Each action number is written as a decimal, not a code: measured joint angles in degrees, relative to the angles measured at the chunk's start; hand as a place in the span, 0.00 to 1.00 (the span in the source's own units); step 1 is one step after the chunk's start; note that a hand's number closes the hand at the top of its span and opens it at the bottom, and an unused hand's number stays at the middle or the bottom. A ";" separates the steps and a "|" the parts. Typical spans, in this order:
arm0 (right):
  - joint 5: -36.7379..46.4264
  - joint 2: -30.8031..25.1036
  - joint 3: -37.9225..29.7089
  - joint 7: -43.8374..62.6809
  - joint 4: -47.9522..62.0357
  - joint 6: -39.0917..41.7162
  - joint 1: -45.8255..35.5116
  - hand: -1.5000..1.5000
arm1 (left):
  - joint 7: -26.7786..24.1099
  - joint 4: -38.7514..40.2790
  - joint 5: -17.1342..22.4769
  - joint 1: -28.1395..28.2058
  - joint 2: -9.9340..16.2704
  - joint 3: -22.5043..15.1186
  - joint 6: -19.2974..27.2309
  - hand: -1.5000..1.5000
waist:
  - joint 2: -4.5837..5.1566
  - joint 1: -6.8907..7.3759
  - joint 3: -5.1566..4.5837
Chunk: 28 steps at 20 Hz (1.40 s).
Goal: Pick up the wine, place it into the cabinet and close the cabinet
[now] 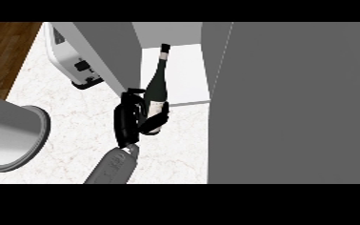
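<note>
A dark wine bottle (157, 83) with a pale band at its neck is held in the middle of the view. Its neck points away from me, over the white floor of the open cabinet (186, 74). My left hand (127, 119) comes from the left side, and its fingers curl round the bottle's lower half, hiding part of the label. The bottle's base is still over the marble counter (77, 119), just in front of the cabinet's edge. My right hand does not show.
A large grey panel (285, 100), seemingly a cabinet door, fills the right side. Another grey panel (105, 52) stands left of the opening. A white toaster (74, 62) sits at the back left. A grey round vessel (17, 136) lies at the left edge.
</note>
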 measured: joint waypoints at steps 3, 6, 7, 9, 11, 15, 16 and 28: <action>-0.08 0.05 0.57 -0.15 0.17 0.37 0.02 0.00 | 0.56 1.73 -2.31 -0.63 0.53 -1.64 1.11 1.00 | 0.15 -0.44 0.00; -0.25 -0.10 0.51 -0.03 0.18 0.49 -0.16 0.00 | 2.29 3.79 -4.40 -1.69 0.39 -3.01 2.17 1.00 | 0.31 -0.79 -0.04; -0.31 -0.06 0.58 -0.01 0.16 0.46 -0.22 0.00 | 2.96 4.50 -4.89 -2.12 0.17 -3.35 2.41 1.00 | 0.34 -0.84 -0.05; -0.42 0.09 0.50 -0.40 0.27 0.61 -0.10 0.00 | 4.83 6.00 -5.40 -3.34 -0.61 -3.82 2.59 1.00 | 0.39 -0.71 -0.08; -0.53 0.15 0.41 -0.62 0.26 0.67 0.04 0.00 | 7.33 8.68 -5.29 -5.72 -1.94 -3.77 2.02 1.00 | 0.66 -0.83 -0.29; -0.80 -0.31 -0.88 -0.83 0.40 0.98 -0.20 0.00 | 12.42 14.99 -4.29 -11.99 -2.90 -3.19 0.37 1.00 | 1.35 -0.99 -0.68; -0.86 -0.35 -0.81 -0.94 0.42 1.16 -0.09 0.00 | 12.85 16.25 -4.61 -15.44 -2.87 -3.42 -0.84 1.00 | 1.38 -1.30 -0.72; -1.79 -1.40 -2.38 -1.76 0.33 2.35 0.84 0.00 | 15.87 37.00 -5.74 -39.94 -2.85 -0.94 -3.42 0.00 | 1.94 -1.60 -0.79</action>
